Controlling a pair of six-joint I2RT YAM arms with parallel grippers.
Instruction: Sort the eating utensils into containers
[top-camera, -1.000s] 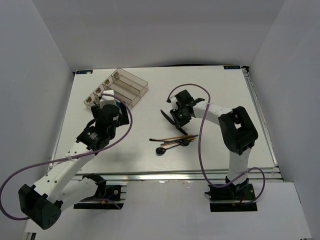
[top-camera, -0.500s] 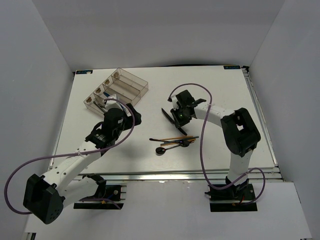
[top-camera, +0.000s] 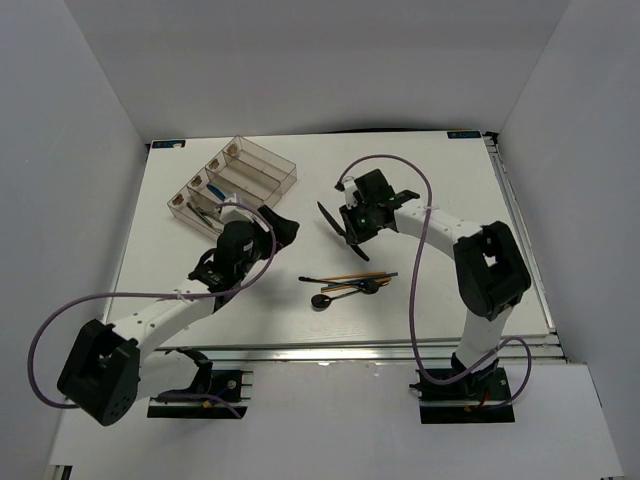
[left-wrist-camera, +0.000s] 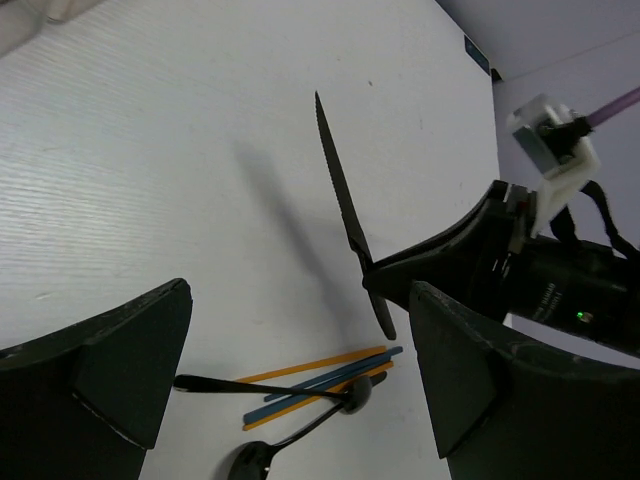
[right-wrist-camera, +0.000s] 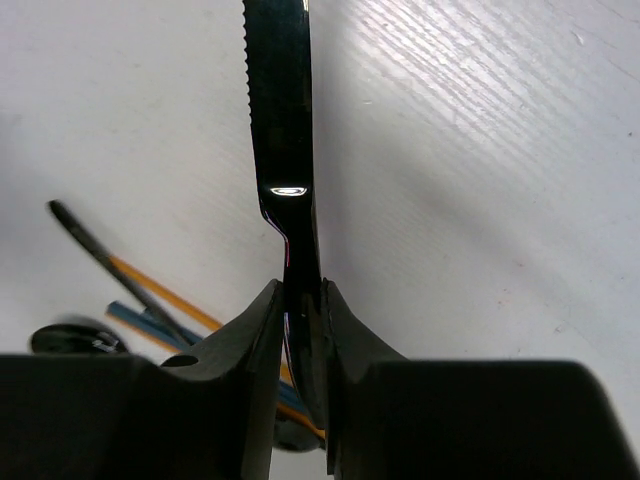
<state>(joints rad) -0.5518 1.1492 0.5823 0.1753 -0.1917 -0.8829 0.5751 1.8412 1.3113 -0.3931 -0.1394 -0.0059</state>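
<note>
Knife (right-wrist-camera: 283, 130) pickup was the step: your right fingers (right-wrist-camera: 245, 345) were clamped on its neck, blade held above the desk (top-camera: 450, 220). Left fingers (left-wrist-camera: 120, 350) stood wide apart, empty. Next you'd need to hand it to the left gripper.

You have a glossy black knife (right-wrist-camera: 281, 120), a matt white table (right-wrist-camera: 480, 150) with fine ridges, a clear plastic tray (top-camera: 272, 161)
</note>
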